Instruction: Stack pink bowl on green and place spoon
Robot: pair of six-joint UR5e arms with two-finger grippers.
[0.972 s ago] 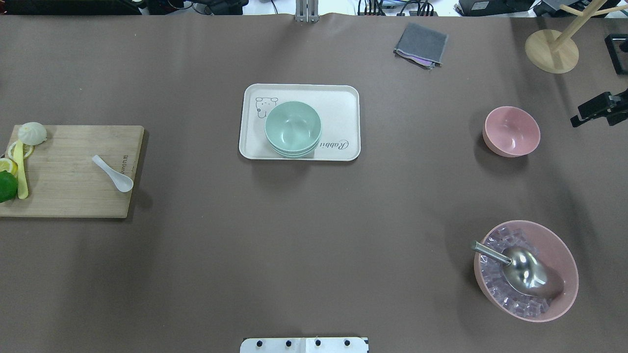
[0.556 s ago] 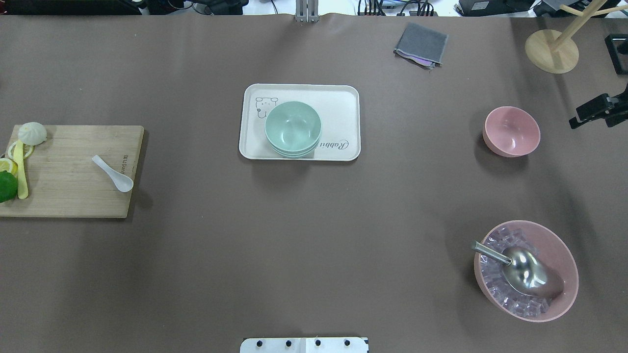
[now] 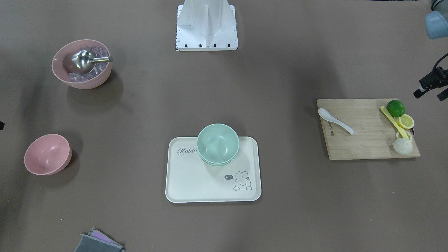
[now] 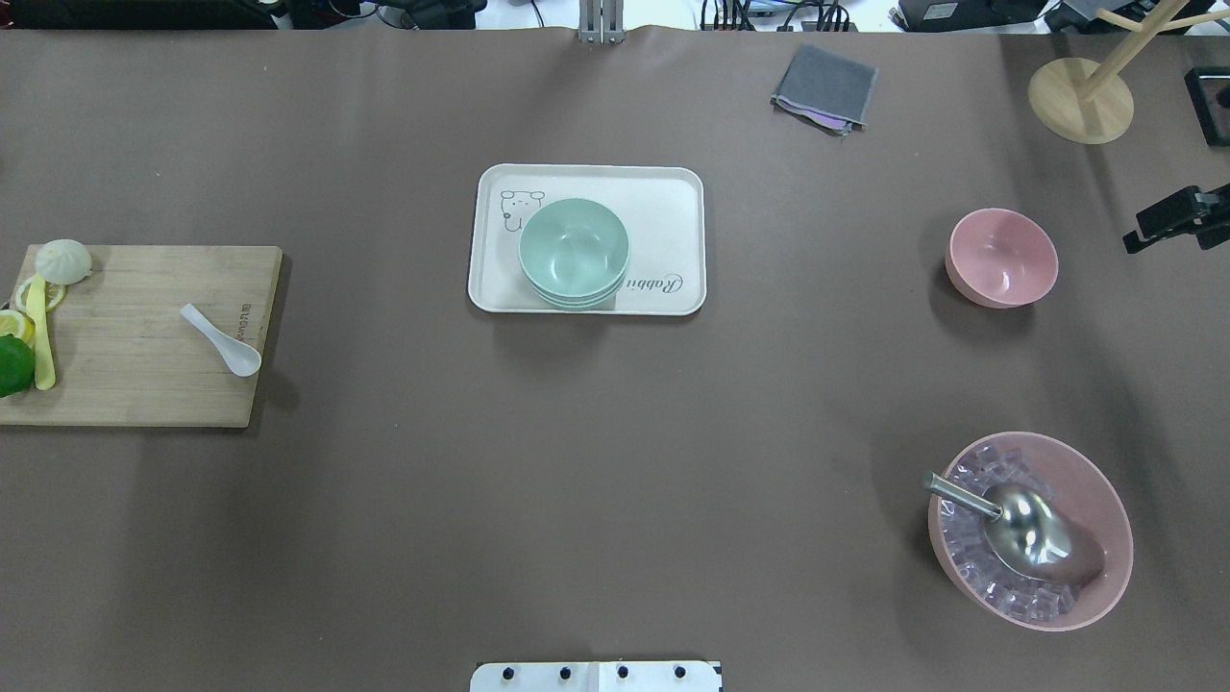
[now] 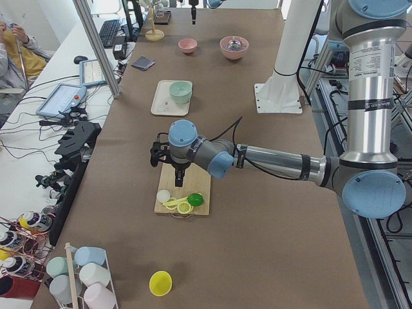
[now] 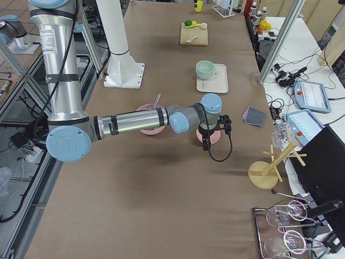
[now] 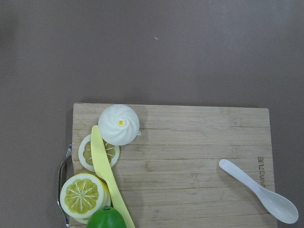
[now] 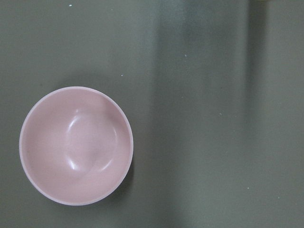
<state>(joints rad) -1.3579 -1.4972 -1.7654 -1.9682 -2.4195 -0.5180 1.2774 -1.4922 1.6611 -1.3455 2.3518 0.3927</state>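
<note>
Pink round bowl (image 4: 1002, 258) | 3 o'clock of cream tray (image 4: 673, 192) | likely light, stiff, slick; pinch rim | left gripper (image 5: 178, 182), right gripper (image 6: 206, 144): spread cannot tell

Robotics lab, aluminium frame post (image 5: 96, 46), teach pendant (image 5: 63, 100), loose cables (image 5: 45, 82), keyboard (image 5: 111, 31) beside brown worktable (image 5: 212, 257)

— Where's the pink bowl (image 4: 1002, 258)?
— Upright and empty, alone on the desk (image 4: 615, 481), on the robot's right.
— The green bowls (image 4: 574, 252)?
— Nested upright on the cream tray (image 4: 663, 207).
— The spoon (image 4: 223, 339)?
— White, flat on the wooden cutting board (image 4: 135, 384).
</note>
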